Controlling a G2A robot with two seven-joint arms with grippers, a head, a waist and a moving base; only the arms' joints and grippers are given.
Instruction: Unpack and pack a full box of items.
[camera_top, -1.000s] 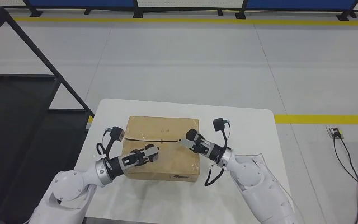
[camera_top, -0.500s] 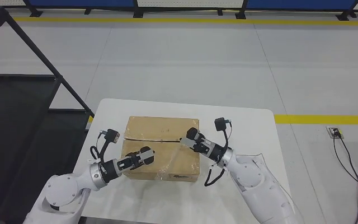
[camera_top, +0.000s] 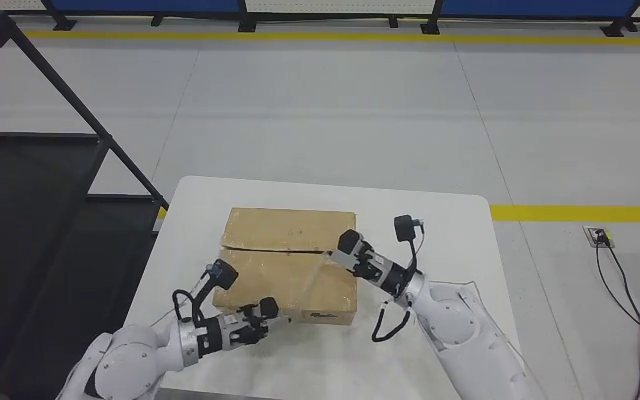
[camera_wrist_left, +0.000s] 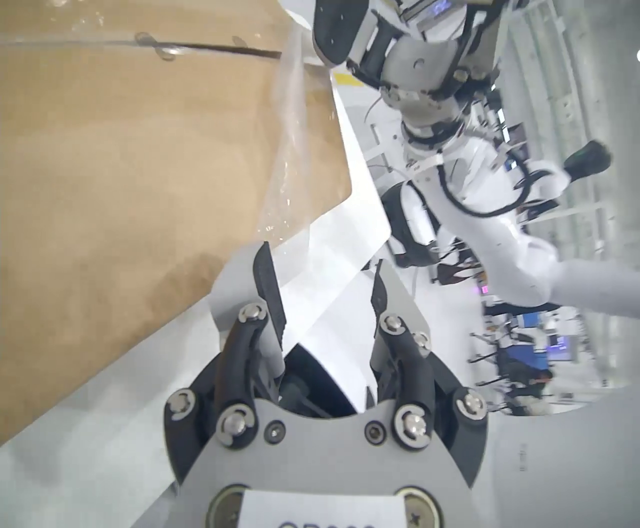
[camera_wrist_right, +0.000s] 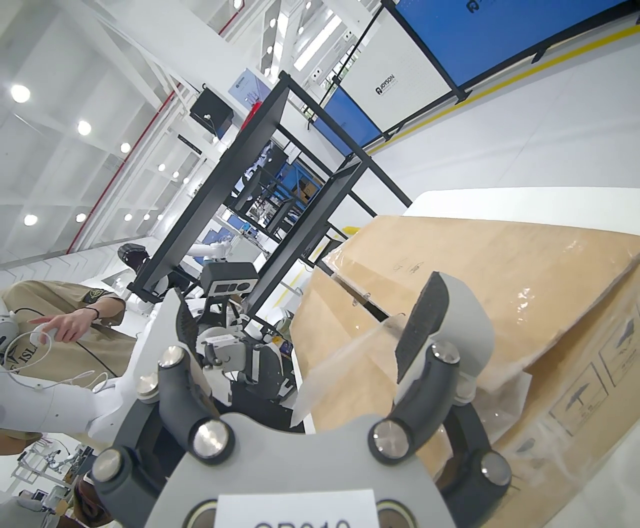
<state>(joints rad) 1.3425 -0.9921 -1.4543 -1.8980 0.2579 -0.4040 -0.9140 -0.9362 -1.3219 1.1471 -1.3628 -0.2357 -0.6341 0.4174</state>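
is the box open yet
No, the box has both top flaps lying flat, meeting at a seam across its top.

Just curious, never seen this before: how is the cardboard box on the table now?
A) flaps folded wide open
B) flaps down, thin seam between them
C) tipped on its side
B: the cardboard box sits upright, both top flaps down with a dark seam between them.
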